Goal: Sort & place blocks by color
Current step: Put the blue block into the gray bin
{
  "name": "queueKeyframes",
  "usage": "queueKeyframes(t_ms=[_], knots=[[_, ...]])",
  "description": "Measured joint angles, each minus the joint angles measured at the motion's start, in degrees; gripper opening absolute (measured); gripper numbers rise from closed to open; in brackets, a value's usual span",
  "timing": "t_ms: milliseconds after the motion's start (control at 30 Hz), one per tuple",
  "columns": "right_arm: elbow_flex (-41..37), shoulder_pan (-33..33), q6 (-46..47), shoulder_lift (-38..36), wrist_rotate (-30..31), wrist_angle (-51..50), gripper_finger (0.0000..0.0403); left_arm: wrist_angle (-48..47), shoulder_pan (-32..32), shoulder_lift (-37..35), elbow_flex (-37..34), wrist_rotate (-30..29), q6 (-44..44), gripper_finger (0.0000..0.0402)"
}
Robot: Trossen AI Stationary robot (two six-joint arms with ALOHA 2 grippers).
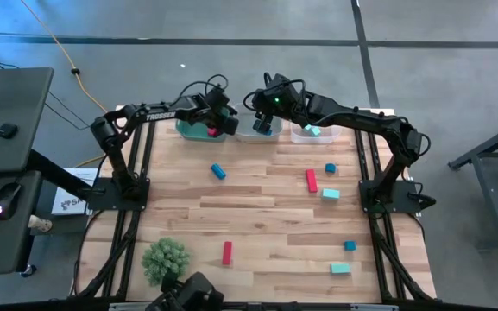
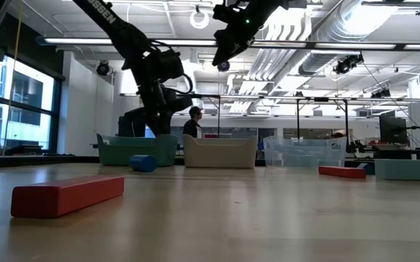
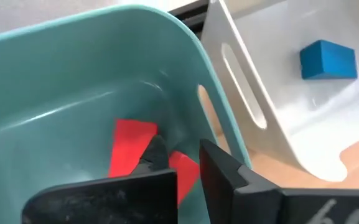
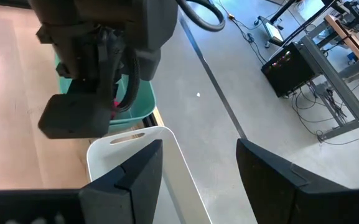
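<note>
My left gripper (image 1: 212, 123) hangs inside the green bin (image 1: 190, 131), nearly shut above a red block (image 3: 183, 177). Another red piece (image 3: 129, 146) shows on the bin floor behind the fingers. My right gripper (image 1: 266, 121) hovers open above the grey-white bin (image 4: 135, 146), which holds a blue block (image 3: 328, 59). A teal block (image 1: 314, 131) lies in the clear bin (image 1: 300, 136). On the table lie red blocks (image 1: 311, 180) (image 1: 227, 252), blue blocks (image 1: 218, 171) (image 1: 330, 168) (image 1: 349, 245) and teal blocks (image 1: 330, 193) (image 1: 341, 269). My left gripper holds nothing between its two fingers (image 3: 223, 174), coming from above and pointing down into the green bin. Red shows through the narrow gap between the fingers.
The three bins stand in a row along the table's far edge, close together. A green spiky plant ball (image 1: 166, 257) sits near the near-left corner. The two grippers hang close to each other over neighbouring bins. Bare wood lies between the scattered blocks.
</note>
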Motion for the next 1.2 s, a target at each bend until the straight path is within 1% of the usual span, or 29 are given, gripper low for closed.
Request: queueKeyframes(t_ms=[133,267,367,467,633,700,800,967,1067,1200], knots=[[0.0,0.0,0.0,0.0,-0.01,0.0,0.0195,0.01,0.37,0.0,0.0,1.48,0.9,0.0034],[0.0,0.0,0.36,0.02,0.01,-0.02,0.0195,0.03,0.37,-0.02,0.0,2.01,2.05,0.0057],[0.0,0.0,1.17,-0.02,0.06,-0.61,0.0195,0.03,0.44,-0.02,0.0,2.11,1.84,0.0076],[0.09,0.01,1.09,-0.09,1.4,-1.02,0.0195,-0.02,0.6,-0.42,-0.02,3.35,0.85,0.0091],[3.43,0.55,1.42,-0.22,2.13,-7.46,0.0195,-1.42,1.27,-1.99,1.23,4.13,1.96,0.0103],[5.73,1.0,3.06,-0.22,2.98,-10.99,0.0195,-1.23,1.58,-3.02,2.46,4.13,3.05,0.0103],[9.04,1.6,7.04,-0.31,3.04,-16.06,0.0195,-1.48,1.75,-4.35,4.4,4.62,4.23,0.0104],[14.44,2.05,16.65,-0.34,0.96,-25.53,0.0195,-1.45,1.98,-7.14,8.64,10.13,7.3,0.0104],[16.72,2.05,23.27,-0.33,-2.68,-30.72,0.0195,-1.56,1.94,-8.69,11.18,11.93,9.26,0.0104],[17.59,2.05,32.08,-0.36,-8.99,-35.39,0.0195,-1.85,1.94,-11.64,13.6,16.12,12.02,0.0104]])
